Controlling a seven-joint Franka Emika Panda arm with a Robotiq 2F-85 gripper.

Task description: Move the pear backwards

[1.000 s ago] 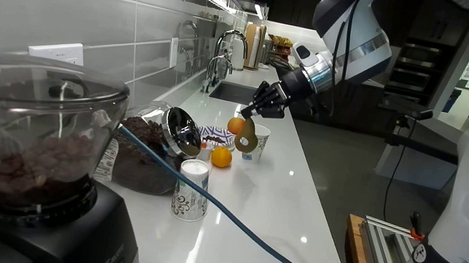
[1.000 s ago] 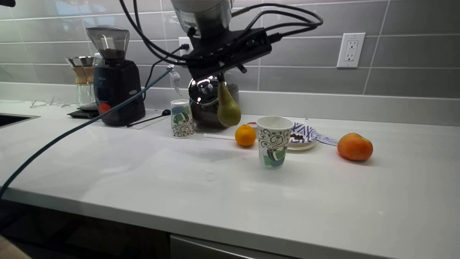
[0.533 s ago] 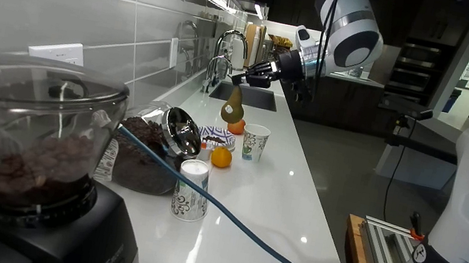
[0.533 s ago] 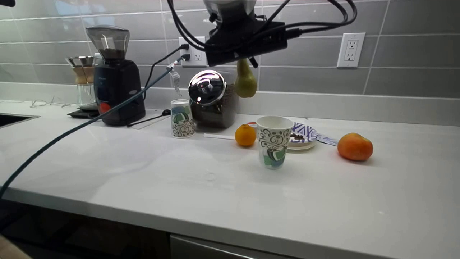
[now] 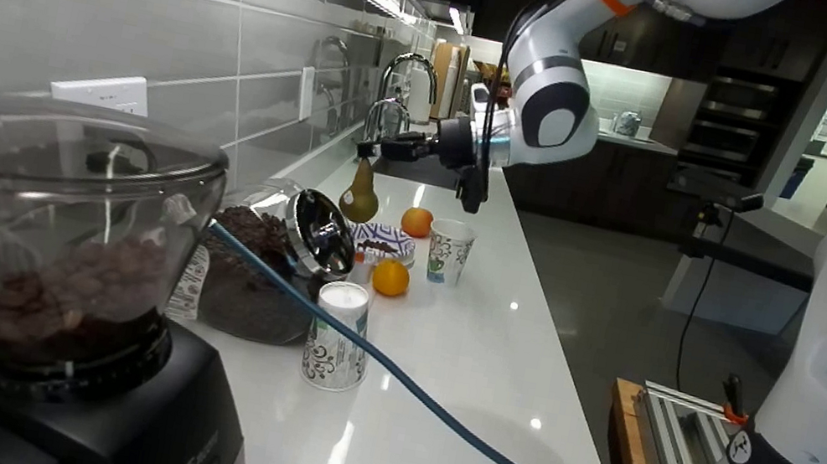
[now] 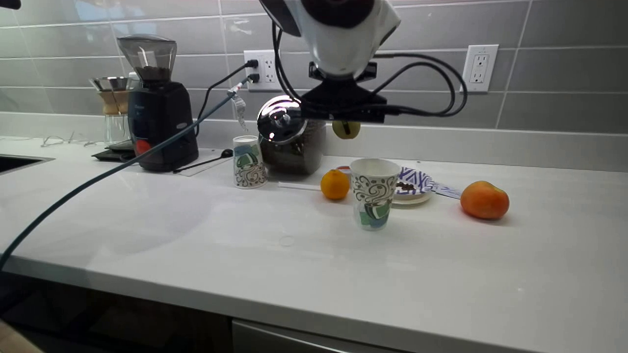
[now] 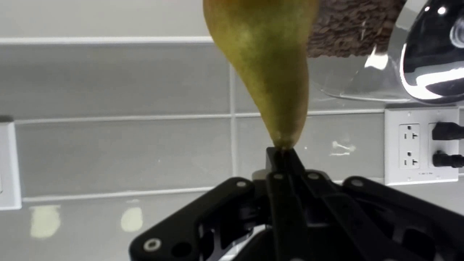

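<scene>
1. In an exterior view: a pear (image 5: 360,195) hangs upright in mid-air near the tiled wall (image 5: 103,16), wide end down. The gripper (image 5: 366,150) is at its 12 o'clock. From the pear, a round orange fruit (image 5: 390,277) rests at 5 o'clock and a lidded jar (image 5: 247,309) at 7.
2. In an exterior view: only the pear's rounded bottom shows, below the black wrist (image 6: 338,100), which hides the grip. From it, a paper cup (image 6: 375,201) stands at 5 o'clock on the counter (image 6: 221,245).
3. In the wrist view: the gripper enters from 6 o'clock, jaws pinched nearly together on the pear's stem end; the fruit spreads towards 12.
4. This looks like the carrying step, the pear not yet set down. If backwards means towards the tiled wall, the next move probably calls for gentle lowering until the base meets the counter, then letting go.
</scene>
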